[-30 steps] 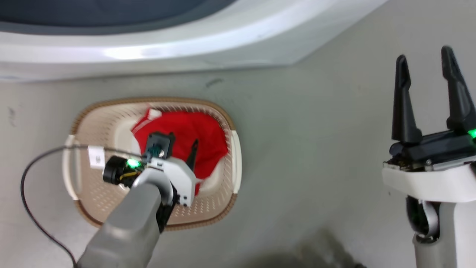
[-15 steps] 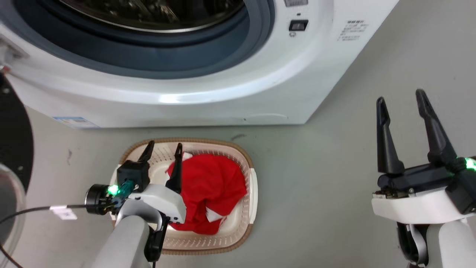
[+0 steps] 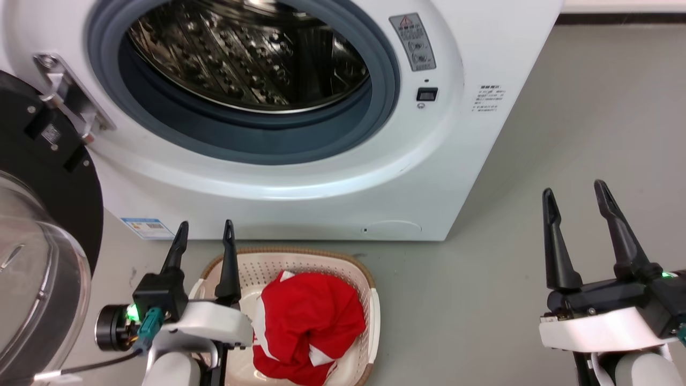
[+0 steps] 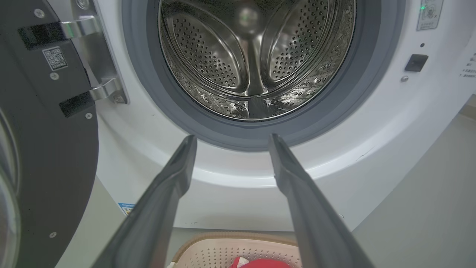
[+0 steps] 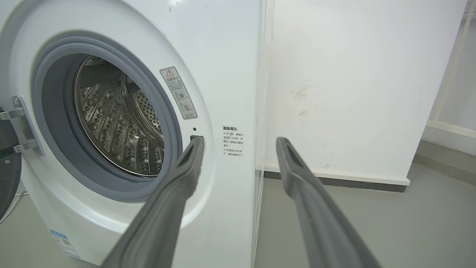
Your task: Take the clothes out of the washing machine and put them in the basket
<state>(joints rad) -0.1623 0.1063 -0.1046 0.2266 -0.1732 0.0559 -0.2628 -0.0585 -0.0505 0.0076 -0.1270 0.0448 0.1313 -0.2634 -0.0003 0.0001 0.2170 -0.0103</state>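
Lifting of left gripper [image 3: 206, 223] out of basket [image 3: 300, 252] noted: one second ago lowered over clothes [image 3: 311, 321], now raised, fingers spread, nothing held, aimed at washing machine [image 3: 466, 177]. Right gripper [image 3: 573, 187] likewise spread, empty. Head camera tilted upward meanwhile. Clothes left in basket's right half. Drum [image 3: 252, 53] seen bare, so task judged nearly finished. Red heap bunched; long axis roughly toward machine, white-trimmed corner pointing there.

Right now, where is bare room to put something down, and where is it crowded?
Bare floor lies between the basket and the right gripper, in front of the machine. Crowded: the clothes fill most of the basket, and the left gripper stands at its left edge.
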